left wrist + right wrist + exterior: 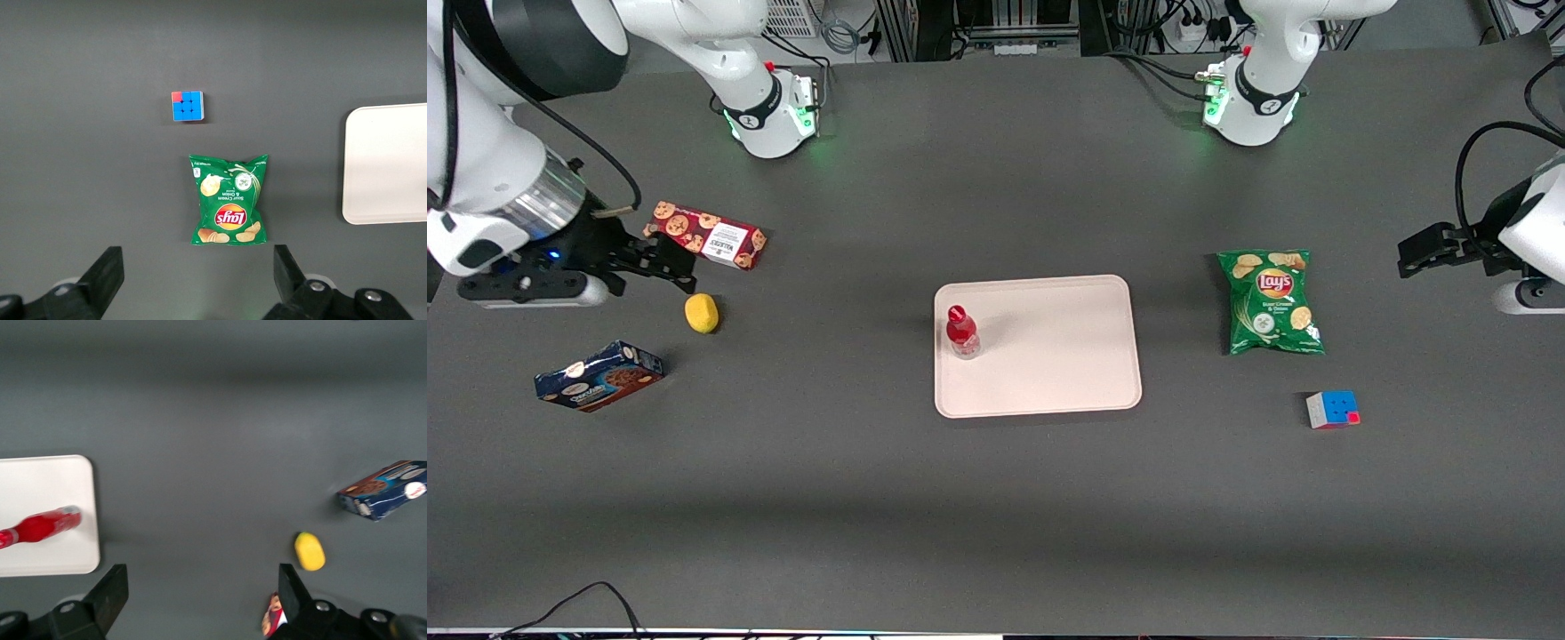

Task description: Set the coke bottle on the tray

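Observation:
The coke bottle [962,332] with its red cap and red label stands upright on the pale pinkish-beige tray [1049,356], near the tray's edge toward the working arm's end. It also shows in the right wrist view [40,525] on the tray [47,487]. My right gripper [663,262] is open and empty, high above the table at the working arm's end, far from the tray, close to the red cookie box [707,235] and the yellow lemon [701,313]. In the right wrist view the gripper [200,600] has its jaws wide apart over bare table.
A blue cookie box [599,376] lies nearer the front camera than the lemon. A green Lay's chip bag [1270,302] and a colour cube [1332,410] lie toward the parked arm's end. The lemon [310,551] and blue box [383,490] show in the right wrist view.

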You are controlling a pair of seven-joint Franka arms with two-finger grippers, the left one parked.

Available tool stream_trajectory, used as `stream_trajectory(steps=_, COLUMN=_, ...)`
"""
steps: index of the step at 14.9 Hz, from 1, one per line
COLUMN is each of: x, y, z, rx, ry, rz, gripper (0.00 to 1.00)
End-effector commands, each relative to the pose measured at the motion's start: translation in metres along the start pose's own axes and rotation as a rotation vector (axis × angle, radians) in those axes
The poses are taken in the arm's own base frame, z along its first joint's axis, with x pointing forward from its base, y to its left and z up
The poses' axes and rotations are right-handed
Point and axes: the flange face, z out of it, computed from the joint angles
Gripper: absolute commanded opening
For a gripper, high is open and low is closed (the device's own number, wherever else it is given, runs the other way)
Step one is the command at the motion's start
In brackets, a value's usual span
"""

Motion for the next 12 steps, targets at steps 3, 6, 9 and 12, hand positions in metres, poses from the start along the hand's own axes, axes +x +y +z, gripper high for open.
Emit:
stream_trajectory(steps=3, x=-0.018, y=0.041, z=0.008, rx=0.019, ry=0.031, rz=-0.028, gripper=1.00)
stream_trajectory(steps=6, x=-0.019, y=0.044, z=0.002, rx=0.016, ry=-0.003, rz=-0.018, gripper=1.00)
stream_trajectory(steps=9, x=-0.026, y=0.051, z=-0.008, rx=0.011, ry=-0.068, rz=-0.020, gripper=1.00)
stream_trajectory(steps=12, x=-0.027, y=0.057, z=-0.014, rx=0.011, ry=-0.088, rz=-0.012, gripper=1.00)
